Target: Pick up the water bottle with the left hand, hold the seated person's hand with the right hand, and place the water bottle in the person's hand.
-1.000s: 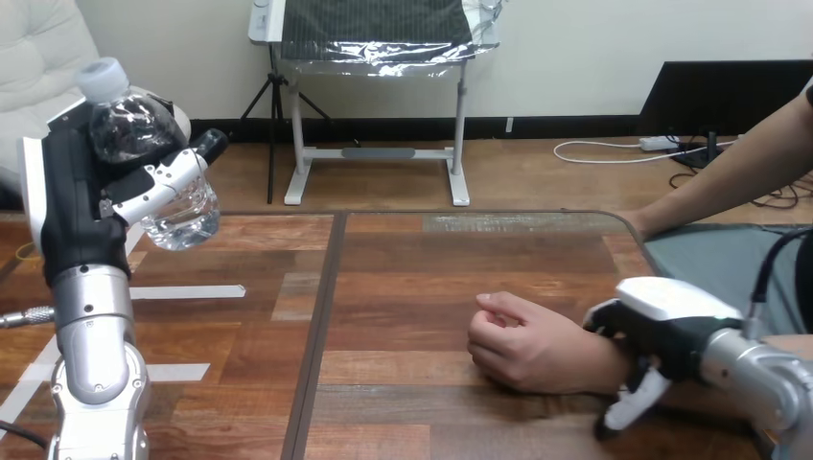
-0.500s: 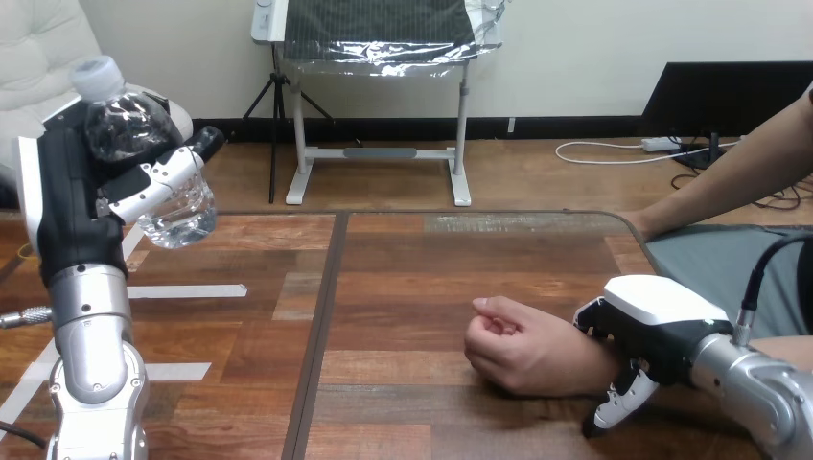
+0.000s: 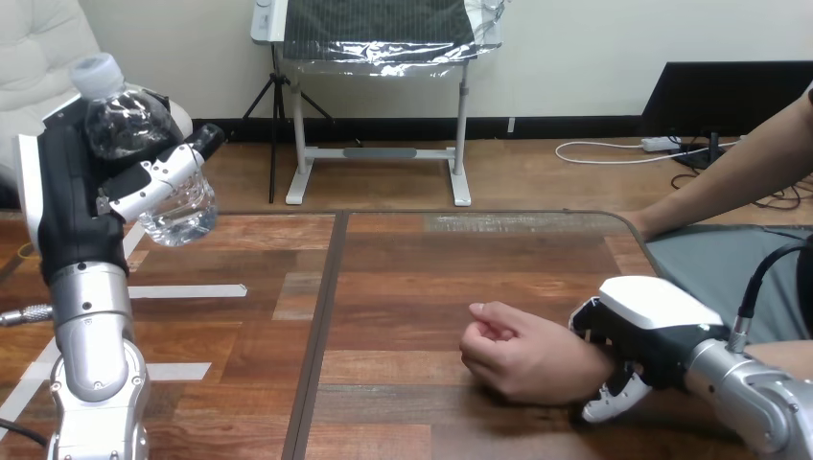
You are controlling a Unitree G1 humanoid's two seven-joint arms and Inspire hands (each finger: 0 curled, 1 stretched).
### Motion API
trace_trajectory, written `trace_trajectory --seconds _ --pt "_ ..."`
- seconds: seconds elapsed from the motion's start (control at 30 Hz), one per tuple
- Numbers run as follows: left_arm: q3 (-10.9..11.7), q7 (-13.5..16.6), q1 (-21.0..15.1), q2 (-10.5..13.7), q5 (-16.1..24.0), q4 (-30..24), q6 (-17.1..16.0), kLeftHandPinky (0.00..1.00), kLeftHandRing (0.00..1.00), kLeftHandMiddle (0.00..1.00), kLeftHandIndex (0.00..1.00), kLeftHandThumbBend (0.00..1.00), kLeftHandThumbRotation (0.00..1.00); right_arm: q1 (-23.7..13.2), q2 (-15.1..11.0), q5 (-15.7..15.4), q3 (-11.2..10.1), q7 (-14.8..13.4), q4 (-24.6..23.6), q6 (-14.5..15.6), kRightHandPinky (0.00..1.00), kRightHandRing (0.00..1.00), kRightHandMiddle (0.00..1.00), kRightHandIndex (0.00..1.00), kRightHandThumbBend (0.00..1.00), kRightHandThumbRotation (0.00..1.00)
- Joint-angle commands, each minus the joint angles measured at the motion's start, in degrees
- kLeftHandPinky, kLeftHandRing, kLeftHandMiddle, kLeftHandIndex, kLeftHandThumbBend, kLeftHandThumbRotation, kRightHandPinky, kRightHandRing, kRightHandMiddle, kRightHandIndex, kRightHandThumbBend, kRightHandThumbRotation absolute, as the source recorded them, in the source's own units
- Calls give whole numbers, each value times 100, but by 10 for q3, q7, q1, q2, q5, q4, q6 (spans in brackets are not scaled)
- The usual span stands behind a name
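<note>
My left hand (image 3: pixel 72 196) is raised at the far left, its fingers and thumb curled round a clear water bottle (image 3: pixel 153 163) with a white cap, held tilted well above the table. On the wood at the lower right lies the person's hand (image 3: pixel 522 353), loosely curled in a fist. Over its wrist sits my right hand (image 3: pixel 642 331), fingers curled down round the wrist, with a white fingertip showing below it.
The wooden table (image 3: pixel 403 278) has a dark seam down its middle and white tape strips (image 3: pixel 182 291) at the left. The person's other forearm (image 3: pixel 729 177) rests at the table's far right corner, beside a grey pad (image 3: pixel 719 259).
My right hand has closed in tighter round the person's wrist, and the person's hand has shifted slightly left. The bottle in my left hand has barely moved.
</note>
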Motion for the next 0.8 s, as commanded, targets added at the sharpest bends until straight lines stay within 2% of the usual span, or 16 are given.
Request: trace_trajectory --seconds 0.0,0.13,0.27,0.53,0.67,0.77 --pt "0 2 -46 -4 -1 -49 -8 30 35 40 42 61 0 51 20 -4 47 26 34 -5 16 23 33 44 91 0" --pt "0 1 -45 -5 -2 -51 -8 30 35 41 42 61 0 49 20 -5 47 32 35 0 16 23 34 43 91 0" --pt "0 4 -44 -7 2 -55 -4 30 35 41 42 62 0 48 19 4 43 33 39 -8 16 23 33 42 91 0" --pt "1 5 -43 -6 9 -55 -6 30 35 41 42 62 0 37 14 5 45 46 48 -8 20 28 37 44 90 0" --pt "4 5 -43 -12 0 -61 -3 30 35 41 42 63 0 15 12 2 48 82 67 17 25 33 42 47 91 1" --pt "4 4 -43 -13 -2 -63 -1 30 35 40 42 62 0 10 12 4 47 94 73 22 29 37 45 49 93 3"
